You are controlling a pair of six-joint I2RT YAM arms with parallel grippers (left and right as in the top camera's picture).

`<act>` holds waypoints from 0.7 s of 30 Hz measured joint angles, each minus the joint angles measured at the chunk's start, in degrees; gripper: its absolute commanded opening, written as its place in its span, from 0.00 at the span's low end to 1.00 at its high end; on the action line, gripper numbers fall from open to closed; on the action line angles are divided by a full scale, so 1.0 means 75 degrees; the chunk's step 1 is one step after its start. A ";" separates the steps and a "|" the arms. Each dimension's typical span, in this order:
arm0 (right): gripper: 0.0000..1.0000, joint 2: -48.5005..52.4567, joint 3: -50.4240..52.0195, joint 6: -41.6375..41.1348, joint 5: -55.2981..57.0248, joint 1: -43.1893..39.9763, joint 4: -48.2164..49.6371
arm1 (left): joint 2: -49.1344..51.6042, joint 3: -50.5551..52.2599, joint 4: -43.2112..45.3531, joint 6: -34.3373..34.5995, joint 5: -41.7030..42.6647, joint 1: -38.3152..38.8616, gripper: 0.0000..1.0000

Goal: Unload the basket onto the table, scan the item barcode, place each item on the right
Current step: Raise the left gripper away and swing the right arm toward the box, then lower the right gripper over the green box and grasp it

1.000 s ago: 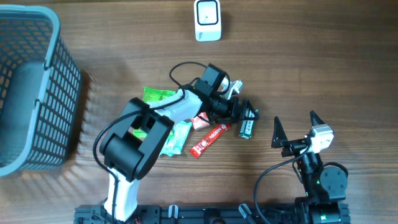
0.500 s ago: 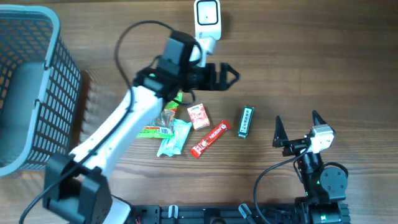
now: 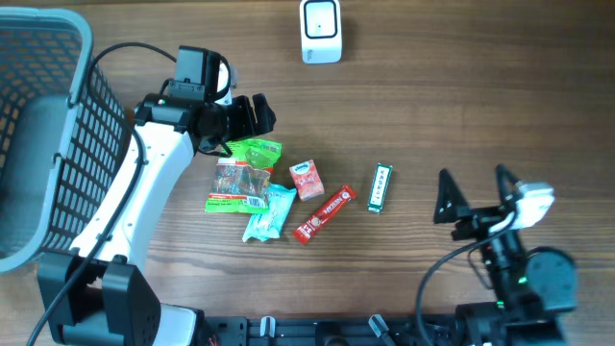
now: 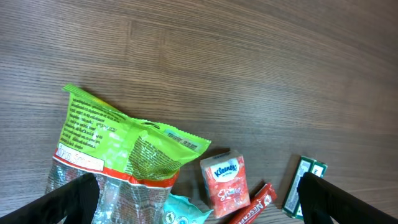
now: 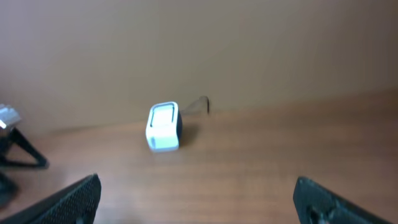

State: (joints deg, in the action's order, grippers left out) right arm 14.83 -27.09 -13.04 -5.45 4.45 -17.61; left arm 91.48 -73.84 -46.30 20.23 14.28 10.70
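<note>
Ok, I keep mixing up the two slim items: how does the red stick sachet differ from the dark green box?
The red stick sachet is red with white print; the dark green box has a pale label. The sachet lies diagonally; the box runs nearly straight up the overhead view. The sachet sits by the teal packet; the box lies apart, further right. Both are slim and flat on the table.

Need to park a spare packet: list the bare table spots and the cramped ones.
Free: the whole far right, past the scanner and above the right gripper; also the band between scanner and gum box. Narrower strip between gum box and right gripper. Crowded: green bag through red stick, with the left gripper next to the bag.
</note>
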 measured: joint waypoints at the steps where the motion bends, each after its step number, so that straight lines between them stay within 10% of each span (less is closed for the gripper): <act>1: 1.00 0.0562 -0.0813 0.0012 -0.0012 0.0000 -0.0752 | 0.0000 0.0000 0.0026 -0.0006 -0.0012 0.0000 1.00; 9: 0.97 0.5231 -0.6537 0.0233 -0.0102 0.0000 -0.5645 | 0.0000 0.0000 0.0003 -0.0006 -0.0070 0.0000 1.00; 11: 0.51 0.5846 -0.7146 0.0233 -0.0283 0.0000 -0.6030 | 0.0000 0.0000 0.0003 -0.0006 -0.0073 0.0000 1.00; 21: 0.40 0.7530 -0.5077 0.0029 -0.1352 0.0000 -0.6219 | 0.0000 0.0000 0.0006 -0.0006 -0.0073 0.0000 1.00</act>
State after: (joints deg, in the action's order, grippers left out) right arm 71.31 -65.17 -12.82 -15.59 4.45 -64.25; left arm 91.48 -73.84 -46.26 20.18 13.74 10.70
